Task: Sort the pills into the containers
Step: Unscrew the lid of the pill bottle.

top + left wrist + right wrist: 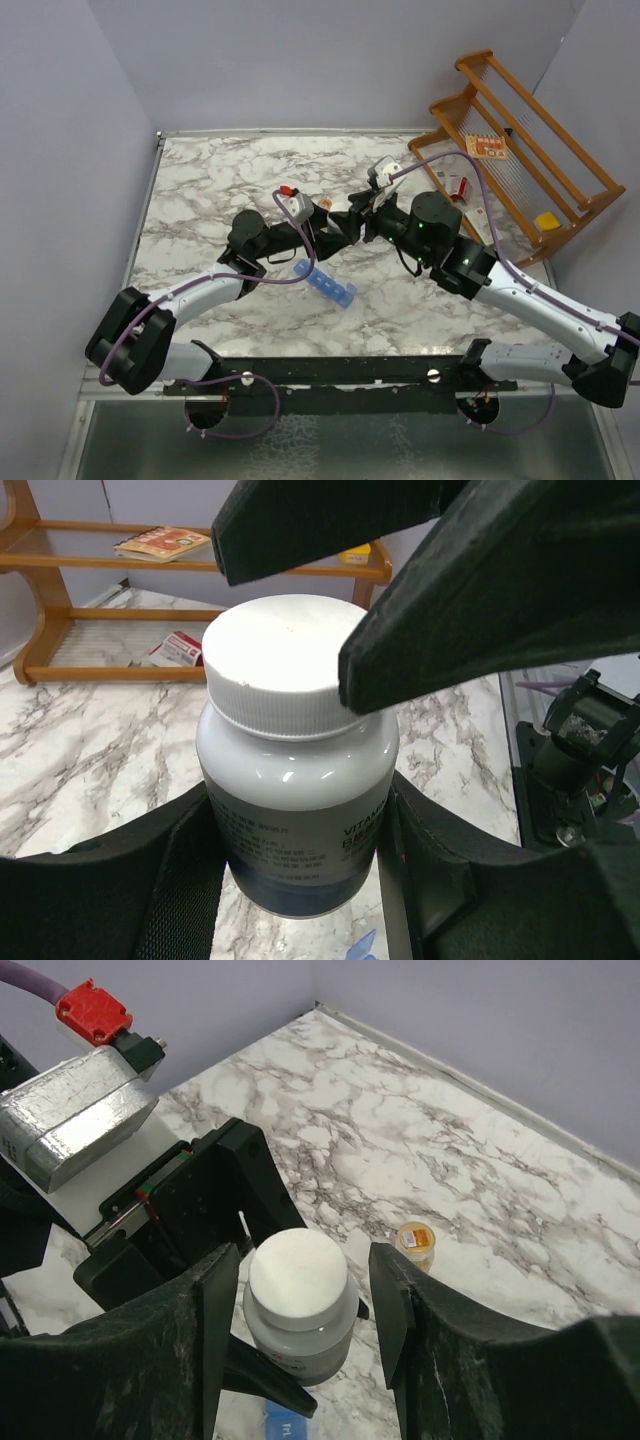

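A grey pill bottle with a white screw cap is held upright above the marble table, my left gripper shut on its body. My right gripper stands open astride the cap. One of its fingers lies against the cap's rim, and a gap shows at the other. The containers, a blue translucent strip, lie on the table just below both grippers; one end of them peeks out under the bottle. No pills show.
A small amber bottle stands on the marble beyond the right fingers. A wooden rack at the back right carries a small notebook and a yellow item. A red-and-white box lies on its lower shelf.
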`<action>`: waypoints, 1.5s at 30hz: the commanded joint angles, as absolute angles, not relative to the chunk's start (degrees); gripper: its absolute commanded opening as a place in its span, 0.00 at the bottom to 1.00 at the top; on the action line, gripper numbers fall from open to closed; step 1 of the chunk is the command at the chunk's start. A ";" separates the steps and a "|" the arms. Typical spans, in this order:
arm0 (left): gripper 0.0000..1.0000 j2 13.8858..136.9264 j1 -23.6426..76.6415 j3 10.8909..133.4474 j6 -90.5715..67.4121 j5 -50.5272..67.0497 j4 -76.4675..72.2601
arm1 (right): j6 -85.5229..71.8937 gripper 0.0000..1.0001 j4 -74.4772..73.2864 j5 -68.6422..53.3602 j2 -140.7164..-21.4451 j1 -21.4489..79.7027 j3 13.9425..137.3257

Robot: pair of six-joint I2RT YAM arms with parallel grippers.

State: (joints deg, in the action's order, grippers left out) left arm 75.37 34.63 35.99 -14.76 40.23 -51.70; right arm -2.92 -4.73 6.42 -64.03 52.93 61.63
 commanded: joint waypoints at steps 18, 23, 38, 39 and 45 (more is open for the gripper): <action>0.00 73.48 35.43 36.24 -12.70 36.40 -52.16 | -4.52 0.13 -1.85 9.50 -68.34 54.26 61.70; 0.00 73.02 35.43 36.06 -12.57 36.46 -52.03 | -3.40 0.01 -3.19 9.81 -67.75 54.40 62.33; 0.00 69.02 36.48 35.76 -13.62 46.25 -52.88 | 5.88 0.01 -5.96 -2.42 -56.63 54.40 56.88; 0.00 68.78 36.66 35.77 -13.58 47.49 -53.05 | 7.09 0.01 -6.12 -5.12 -55.60 54.36 56.20; 0.00 66.86 39.82 36.68 -12.72 54.75 -53.76 | 9.96 0.01 -5.22 -17.82 -51.33 54.40 53.79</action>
